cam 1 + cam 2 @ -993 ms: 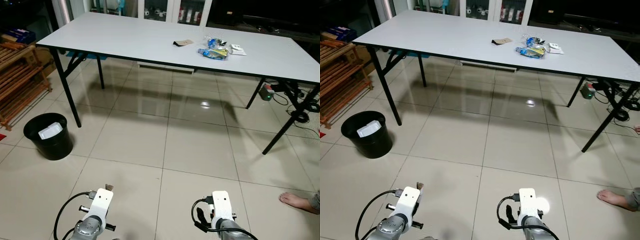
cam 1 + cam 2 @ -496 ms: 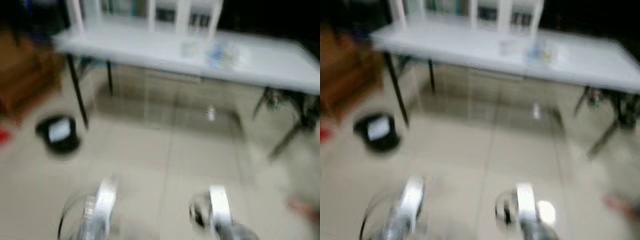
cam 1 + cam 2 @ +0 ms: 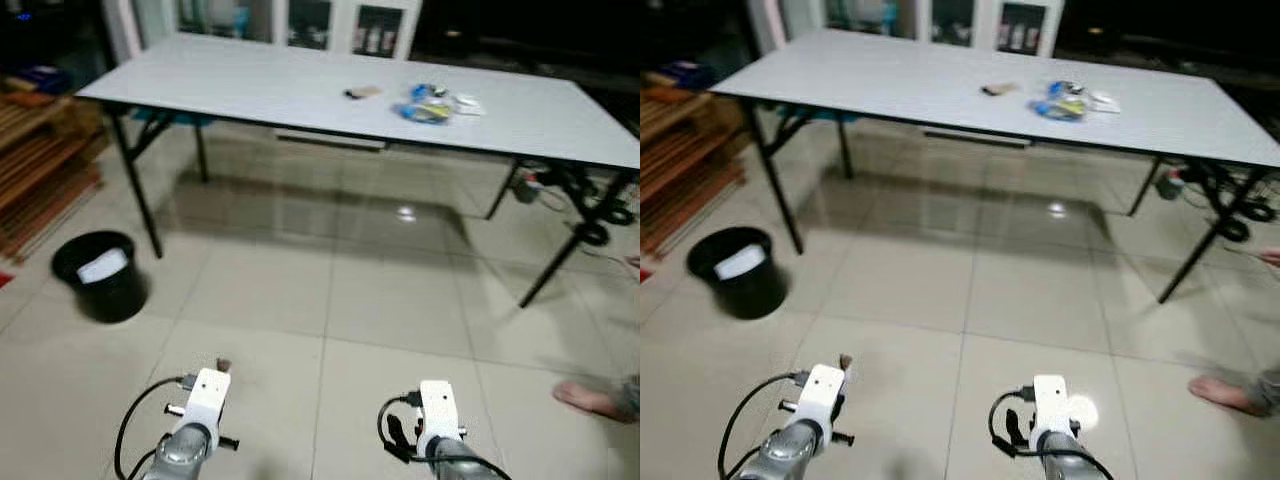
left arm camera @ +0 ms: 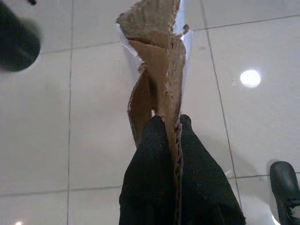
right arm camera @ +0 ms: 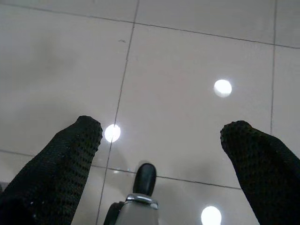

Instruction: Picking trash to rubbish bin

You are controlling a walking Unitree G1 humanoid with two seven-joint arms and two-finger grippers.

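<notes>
A torn piece of brown cardboard (image 4: 157,70) is pinched between the two black fingers of my left gripper (image 4: 166,123), held low over the tiled floor. The black rubbish bin (image 3: 100,275) stands on the floor to the front left, with a white scrap inside; in the left wrist view the rubbish bin (image 4: 16,40) is a dark blur. My right gripper (image 5: 161,133) hangs open over bare tiles, holding nothing. More trash lies on the white table (image 3: 250,85): a brown scrap (image 3: 363,92) and a pile of wrappers (image 3: 430,102).
A wooden rack (image 3: 40,160) stands at the left wall. Black table legs (image 3: 140,200) rise close behind the bin. Cables and a power strip (image 3: 575,195) lie under the table's right end. A person's bare foot (image 3: 590,398) rests on the tiles at the right.
The camera has moved: the whole scene has shifted and went through a blur. The bin now sits in nearly the same place in view as at first. Both arms keep the same pose.
</notes>
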